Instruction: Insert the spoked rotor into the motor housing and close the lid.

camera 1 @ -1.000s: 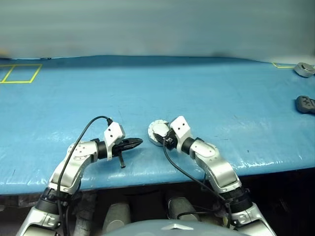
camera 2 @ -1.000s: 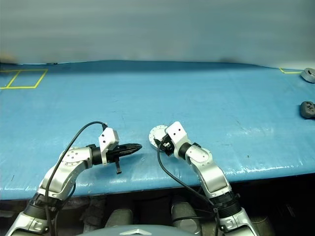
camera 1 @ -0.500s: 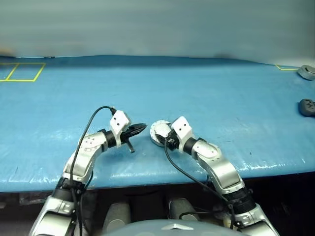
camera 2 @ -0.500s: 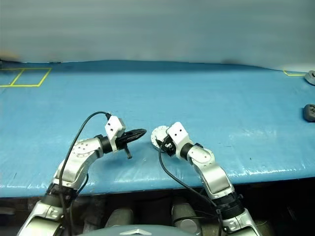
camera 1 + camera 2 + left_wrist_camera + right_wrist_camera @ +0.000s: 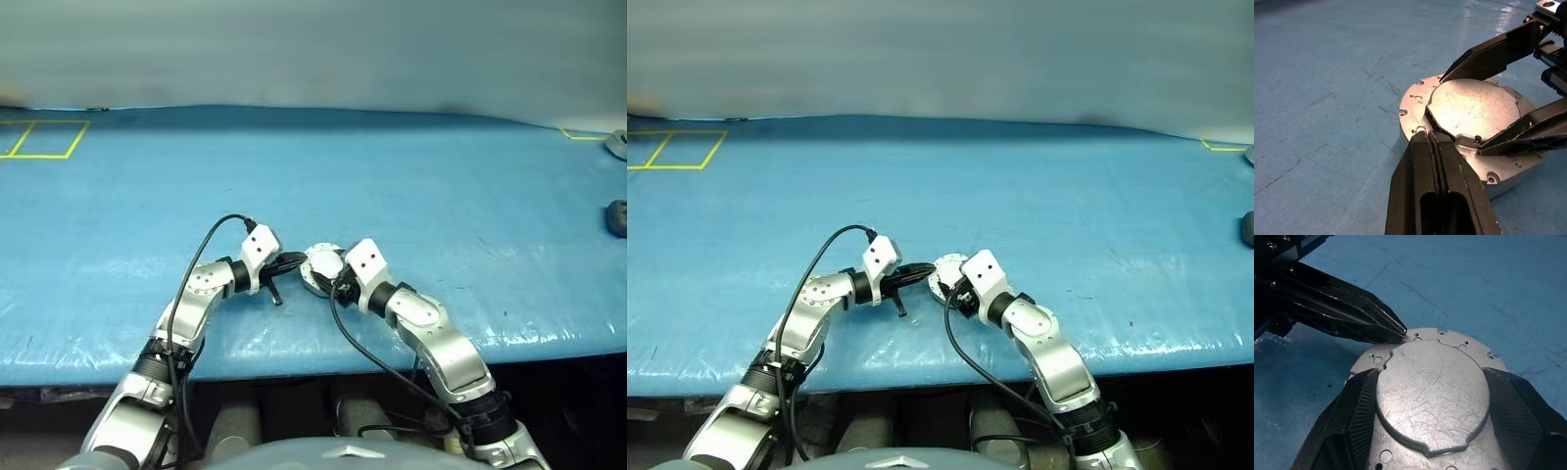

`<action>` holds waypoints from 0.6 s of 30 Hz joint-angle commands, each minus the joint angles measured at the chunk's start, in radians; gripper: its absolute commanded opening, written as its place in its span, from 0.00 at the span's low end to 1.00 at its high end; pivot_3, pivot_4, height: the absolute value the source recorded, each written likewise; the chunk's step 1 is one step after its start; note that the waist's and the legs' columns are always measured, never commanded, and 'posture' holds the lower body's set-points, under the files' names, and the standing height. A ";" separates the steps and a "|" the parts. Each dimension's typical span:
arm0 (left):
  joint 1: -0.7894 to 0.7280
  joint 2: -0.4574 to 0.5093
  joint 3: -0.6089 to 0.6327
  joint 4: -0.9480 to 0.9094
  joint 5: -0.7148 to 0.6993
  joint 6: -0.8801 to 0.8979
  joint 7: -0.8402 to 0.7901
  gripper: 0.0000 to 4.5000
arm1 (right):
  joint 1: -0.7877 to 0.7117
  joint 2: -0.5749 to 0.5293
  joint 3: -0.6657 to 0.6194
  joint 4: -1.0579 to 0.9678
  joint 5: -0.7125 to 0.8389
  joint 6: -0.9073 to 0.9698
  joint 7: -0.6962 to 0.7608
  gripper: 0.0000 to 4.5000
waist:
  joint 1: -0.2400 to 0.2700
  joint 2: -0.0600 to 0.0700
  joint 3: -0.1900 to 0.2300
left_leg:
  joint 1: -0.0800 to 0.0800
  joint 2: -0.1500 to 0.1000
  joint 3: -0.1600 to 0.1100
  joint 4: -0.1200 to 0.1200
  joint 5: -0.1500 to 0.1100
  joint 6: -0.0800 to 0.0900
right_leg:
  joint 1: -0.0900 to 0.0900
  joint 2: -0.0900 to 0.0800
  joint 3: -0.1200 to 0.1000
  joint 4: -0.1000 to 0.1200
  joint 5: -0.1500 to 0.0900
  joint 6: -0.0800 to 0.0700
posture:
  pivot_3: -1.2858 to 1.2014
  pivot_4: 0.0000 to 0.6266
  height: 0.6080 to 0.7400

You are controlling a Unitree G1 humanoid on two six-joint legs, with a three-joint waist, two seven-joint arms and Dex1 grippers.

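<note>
The motor housing [image 5: 1415, 105] lies on the blue table near its front edge, with the lid [image 5: 1432, 389] closed flat on top, plain grey face and raised circle up. My right gripper [image 5: 1432, 374] clasps the housing from the near right, one finger [image 5: 1359, 404] against each side of the raised circle. My left gripper [image 5: 1426, 134] is shut with nothing in it. Its tip touches the edge of the raised circle from the left. The spoked rotor is hidden.
The blue table cover [image 5: 392, 176] stretches far ahead and to both sides. A yellow tape square [image 5: 44, 140] marks the far left. A dark object [image 5: 617, 215] and a grey one [image 5: 619, 142] lie at the far right edge. The table's front edge [image 5: 294, 357] runs just below the arms.
My left gripper, still shut, has travelled right and away from me until its tip meets the lid. The right gripper and the housing have stayed put.
</note>
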 commanded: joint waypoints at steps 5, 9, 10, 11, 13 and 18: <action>-0.028 -0.011 -0.024 0.086 0.045 -0.017 -0.007 0.00 | 0.049 -0.014 0.009 0.065 -0.021 0.074 -0.015 0.67 | 0.005 -0.001 -0.001 | 0.001 -0.001 -0.001 0.001 0.000 0.000 | 0.002 -0.001 0.000 0.000 -0.003 -0.001 | 0.52 0.24 1.00; -0.014 -0.029 -0.010 0.056 -0.002 -0.019 -0.041 0.00 | 0.049 -0.010 0.014 0.060 -0.017 0.076 -0.018 0.67 | 0.005 -0.001 -0.001 | 0.001 -0.002 -0.001 0.001 0.000 0.000 | 0.003 -0.001 0.000 0.000 -0.003 -0.001 | 0.52 0.24 1.00; -0.009 -0.030 -0.012 0.043 -0.009 -0.014 -0.051 0.00 | 0.050 -0.011 0.016 0.058 -0.018 0.077 -0.019 0.67 | 0.005 -0.001 -0.001 | 0.001 -0.002 -0.002 0.001 0.000 0.000 | 0.003 -0.001 0.000 0.000 -0.003 -0.001 | 0.52 0.24 1.00; -0.006 -0.030 -0.015 0.034 -0.015 -0.015 -0.061 0.00 | 0.052 -0.013 0.017 0.058 -0.019 0.077 -0.019 0.67 | 0.005 -0.001 -0.001 | 0.001 -0.002 -0.002 0.001 0.000 0.000 | 0.003 -0.001 0.000 0.000 -0.003 -0.001 | 0.52 0.24 1.00; -0.003 -0.030 -0.016 0.027 -0.019 -0.015 -0.074 0.00 | 0.054 -0.015 0.018 0.058 -0.019 0.077 -0.018 0.67 | 0.005 -0.001 -0.001 | 0.001 -0.001 -0.002 0.001 0.000 0.000 | 0.003 -0.001 -0.001 0.000 -0.003 -0.002 | 0.52 0.24 1.00; -0.024 -0.026 -0.051 0.048 0.061 -0.063 -0.035 0.00 | 0.053 -0.015 0.013 0.058 -0.018 0.080 -0.019 0.67 | 0.008 -0.001 -0.001 | 0.001 -0.002 -0.002 0.001 0.000 0.000 | 0.003 -0.001 -0.001 0.000 -0.003 -0.002 | 0.52 0.24 1.00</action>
